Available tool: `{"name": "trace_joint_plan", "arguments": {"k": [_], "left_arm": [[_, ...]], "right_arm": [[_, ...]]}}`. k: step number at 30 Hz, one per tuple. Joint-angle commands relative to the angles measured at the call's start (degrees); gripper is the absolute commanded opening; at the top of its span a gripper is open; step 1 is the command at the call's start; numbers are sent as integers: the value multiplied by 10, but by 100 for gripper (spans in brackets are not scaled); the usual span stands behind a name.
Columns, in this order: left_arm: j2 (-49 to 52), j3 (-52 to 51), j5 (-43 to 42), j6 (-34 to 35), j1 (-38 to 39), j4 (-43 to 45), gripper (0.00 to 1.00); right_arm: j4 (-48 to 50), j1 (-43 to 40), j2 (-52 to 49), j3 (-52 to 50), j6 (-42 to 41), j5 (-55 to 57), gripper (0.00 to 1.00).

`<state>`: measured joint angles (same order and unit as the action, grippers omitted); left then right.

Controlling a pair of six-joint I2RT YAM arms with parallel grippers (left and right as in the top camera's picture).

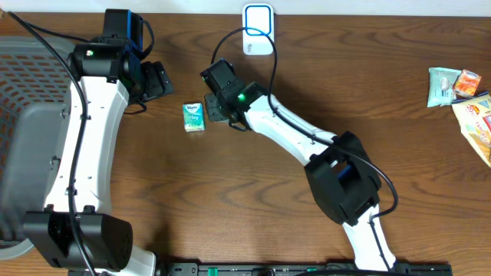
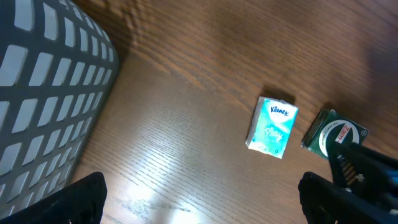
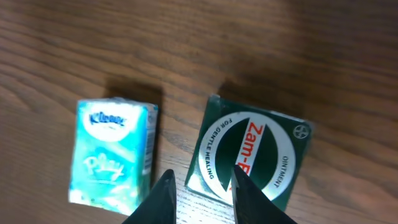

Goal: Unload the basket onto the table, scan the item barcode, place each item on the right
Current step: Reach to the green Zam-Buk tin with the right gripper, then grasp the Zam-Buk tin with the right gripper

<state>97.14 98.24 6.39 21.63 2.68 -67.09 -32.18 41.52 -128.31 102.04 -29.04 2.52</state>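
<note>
- The right claw point(image 3: 202, 194), narrow, straddles one edge of the ointment box point(image 3: 261, 155) beside the tissue pack point(image 3: 112, 152), near the worktop's point(image 1: 230, 199) middle; I cannot tell whether it grips.
- Seat the fingers squarely before lifting toward the scanner point(image 1: 258, 29).
- The left claw point(image 2: 202, 200) hangs wide.

Dark brown wood grain all over the table point(image 1: 230, 199), a grey lattice of paler square openings on the basket point(image 1: 23, 77) at its left edge, and white with a blue outline on the scanner point(image 1: 258, 29) at the far edge. Turquoise with blue and white lettering on the tissue pack point(image 1: 194, 117), dark green with a white ring and red letters on the ointment box point(image 3: 267, 143) just beside it. Pale green, orange and yellow on the snack packets point(image 1: 443, 84) at the right edge; white shells and black joints on the left arm point(image 1: 84, 146) and the right arm point(image 1: 284, 130).
</note>
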Motion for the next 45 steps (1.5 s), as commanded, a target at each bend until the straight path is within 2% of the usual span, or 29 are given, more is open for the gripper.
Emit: {"name": "trace_joint_plan", "arguments": {"k": [1, 9, 16, 20, 23, 26, 27, 35, 45], "left_arm": [[3, 1, 9, -1, -2, -2, 97], [3, 1, 9, -1, -2, -2, 98], [3, 1, 9, -1, -2, -2, 98], [3, 1, 9, -1, -2, -2, 98], [3, 1, 9, -1, -2, -2, 98], [3, 1, 9, -1, -2, -2, 98], [3, 1, 9, -1, -2, -2, 98], [3, 1, 9, -1, -2, -2, 98], [3, 1, 9, -1, -2, -2, 98]], "right_arm": [[1, 2, -26, -6, -9, 26, 22], [-21, 1, -26, -6, -9, 93, 2], [-55, -9, -24, -5, -9, 168, 1], [-76, -27, -10, -4, -12, 161, 1], [-69, -38, 12, -4, -6, 77, 1], [-28, -40, 28, -4, 51, -49, 1], [-21, -40, 28, -4, 51, -56, 1], [21, -17, 17, -4, 44, -55, 1], [22, 6, -27, -5, 38, 13, 1]]}}
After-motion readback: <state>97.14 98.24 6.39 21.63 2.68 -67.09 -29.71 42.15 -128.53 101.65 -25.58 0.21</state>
